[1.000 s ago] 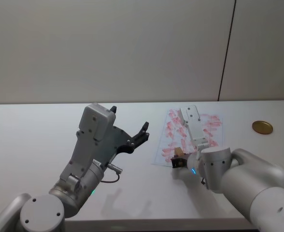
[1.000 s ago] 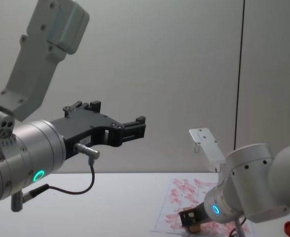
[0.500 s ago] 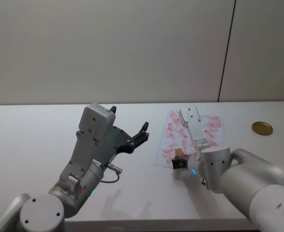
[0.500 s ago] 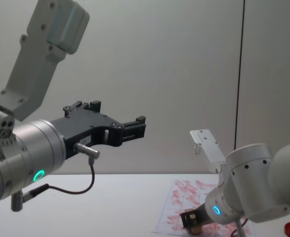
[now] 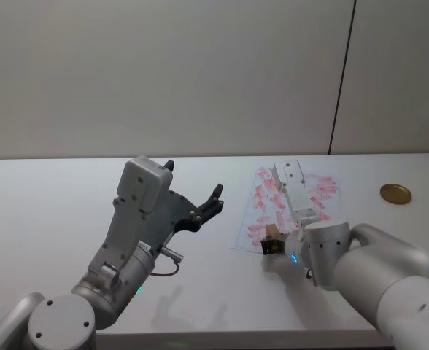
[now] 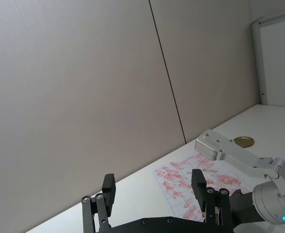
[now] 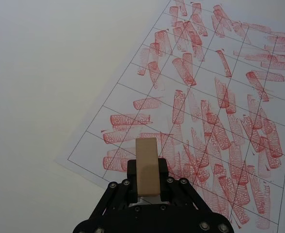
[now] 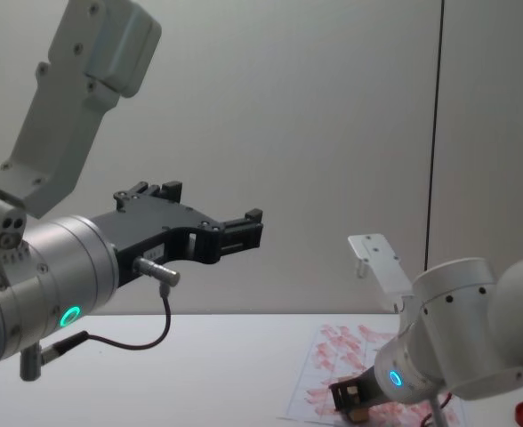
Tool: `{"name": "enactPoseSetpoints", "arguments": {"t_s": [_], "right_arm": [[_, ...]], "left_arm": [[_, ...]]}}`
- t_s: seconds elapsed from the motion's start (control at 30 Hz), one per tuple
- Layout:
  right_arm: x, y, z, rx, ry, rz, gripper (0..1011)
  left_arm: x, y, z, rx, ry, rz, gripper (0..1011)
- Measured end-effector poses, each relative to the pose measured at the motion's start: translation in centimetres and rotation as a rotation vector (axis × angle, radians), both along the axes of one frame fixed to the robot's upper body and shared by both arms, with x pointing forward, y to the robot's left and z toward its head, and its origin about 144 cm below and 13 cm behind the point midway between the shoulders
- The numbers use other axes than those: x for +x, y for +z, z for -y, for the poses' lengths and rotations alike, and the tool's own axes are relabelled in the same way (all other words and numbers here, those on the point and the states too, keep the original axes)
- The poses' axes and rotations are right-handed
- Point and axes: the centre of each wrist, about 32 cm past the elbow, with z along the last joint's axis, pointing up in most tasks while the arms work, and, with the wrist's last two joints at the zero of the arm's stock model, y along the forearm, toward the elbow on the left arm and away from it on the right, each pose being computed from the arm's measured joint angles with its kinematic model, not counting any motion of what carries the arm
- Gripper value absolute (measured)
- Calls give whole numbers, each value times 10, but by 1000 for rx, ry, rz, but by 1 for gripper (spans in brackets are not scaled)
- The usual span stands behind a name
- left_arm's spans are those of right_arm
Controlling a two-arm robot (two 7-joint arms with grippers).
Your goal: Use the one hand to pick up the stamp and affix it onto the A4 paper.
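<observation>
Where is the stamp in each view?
Head: stamp at the paper's near left corner.
Chest: stamp low, right of centre.
Right wrist: stamp in the right gripper, over the paper.
Left wrist: cannot make it out.
Shared landmark: the red-marked paper.

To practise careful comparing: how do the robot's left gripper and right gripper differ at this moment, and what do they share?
The left gripper is open and empty; the right gripper is shut on the stamp. The left gripper is raised well above the table; the right gripper is low over a corner of the A4 paper. The left arm carries a green ring, the right arm a blue ring. Both grippers are black and two-fingered.
</observation>
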Motion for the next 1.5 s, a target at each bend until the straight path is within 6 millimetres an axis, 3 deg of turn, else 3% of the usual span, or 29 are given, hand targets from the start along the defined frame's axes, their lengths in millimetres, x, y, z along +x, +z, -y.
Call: {"name": "enactPoseSetpoints", "arguments": {"t_s": [0.33, 0.7, 1.03, 1.5], "right_arm": [[3, 4, 2, 18, -7, 42, 220], [18, 35, -1, 96, 5, 183, 221], [18, 58, -1, 143, -1, 249, 221], [5, 69, 24, 143, -88, 258, 220]], "left_arm": [[0, 0, 0, 0, 0, 0, 993], [0, 0, 0, 0, 0, 0, 993], [0, 0, 0, 0, 0, 0, 993], [0, 0, 0, 0, 0, 0, 993]]}}
